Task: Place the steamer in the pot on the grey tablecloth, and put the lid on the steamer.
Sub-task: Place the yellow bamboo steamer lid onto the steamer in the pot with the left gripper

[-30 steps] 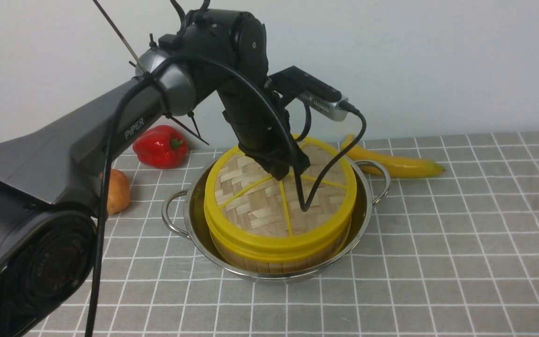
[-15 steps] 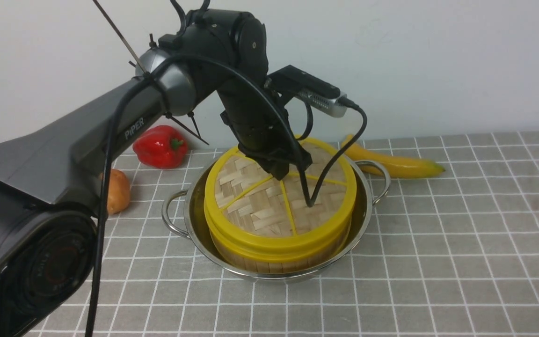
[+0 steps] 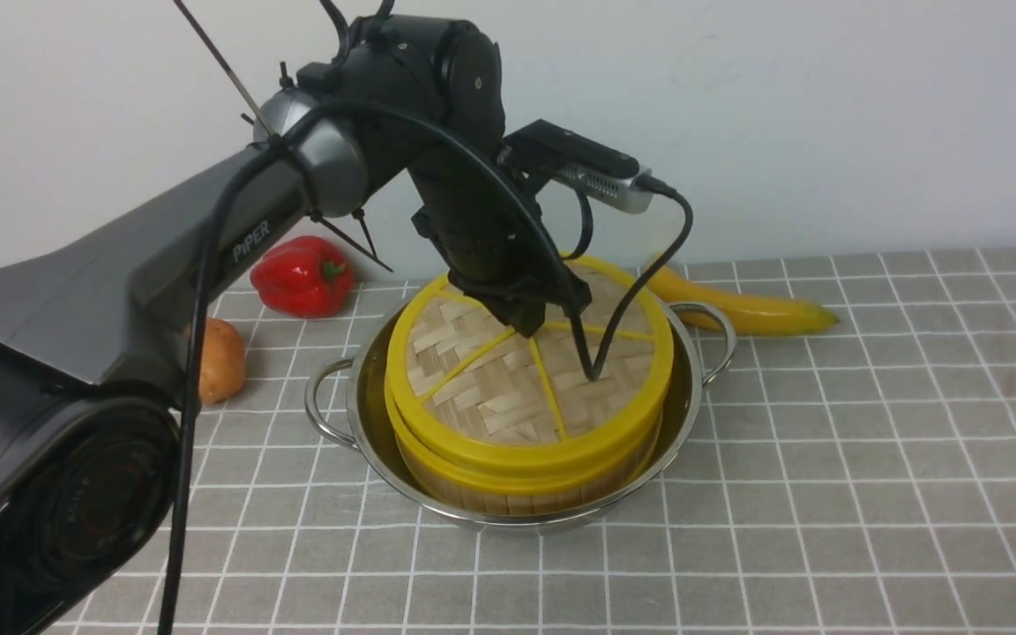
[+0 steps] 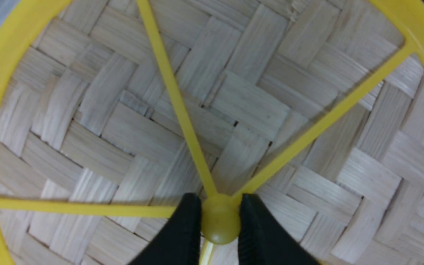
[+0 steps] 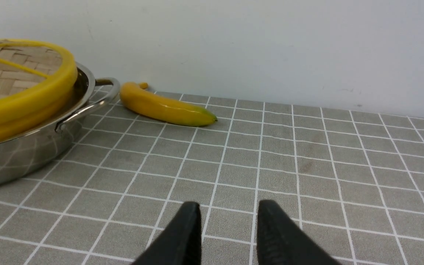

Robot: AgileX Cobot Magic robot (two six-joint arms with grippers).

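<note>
The left tool pinches the centre hub of the woven lid over the steamer in the pot, a probably light, stiff disc best held there, while the right tool stands spread.

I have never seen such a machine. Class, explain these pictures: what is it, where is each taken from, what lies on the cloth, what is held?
A robot with two arms, each ending in a pincer. The wide picture looks forward from between the arms; the others come from wrist cameras. On the cloth stands a pot holding a steamer; a banana, a pepper and a brown lump lie nearby. The left pincer is shut on the knob of the lid, over the steamer. The right pincer is open, empty.
</note>
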